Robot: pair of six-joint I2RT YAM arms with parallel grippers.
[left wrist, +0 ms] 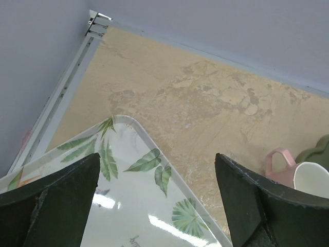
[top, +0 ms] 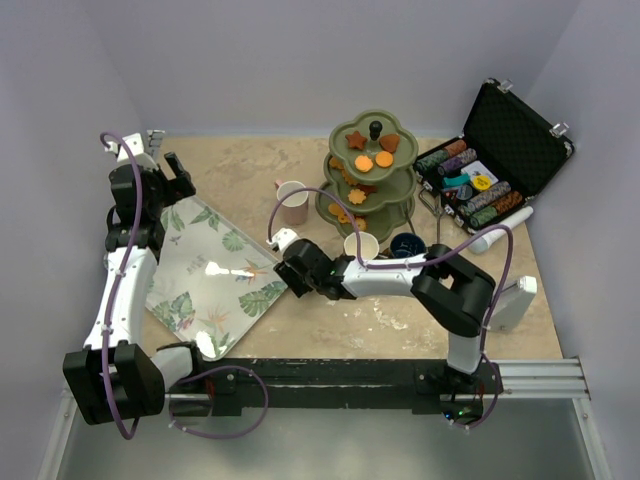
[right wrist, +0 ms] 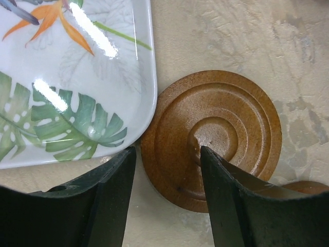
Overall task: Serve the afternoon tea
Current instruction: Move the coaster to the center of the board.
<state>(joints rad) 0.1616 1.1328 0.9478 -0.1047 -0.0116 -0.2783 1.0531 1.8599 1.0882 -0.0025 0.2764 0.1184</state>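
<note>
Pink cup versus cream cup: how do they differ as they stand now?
The pink cup is pinkish, while the cream cup is pale cream. The pink cup stands left of the green stand. The cream cup stands in front of the stand, beside the navy cup. The pink cup shows a handle at its far left, and no handle shows on the cream cup. Both stand upright, directly on the table.

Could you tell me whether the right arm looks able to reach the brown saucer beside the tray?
Probably yes: the right gripper hangs over the bare saucer, jaws apart; only the tray crowds one edge.
</note>
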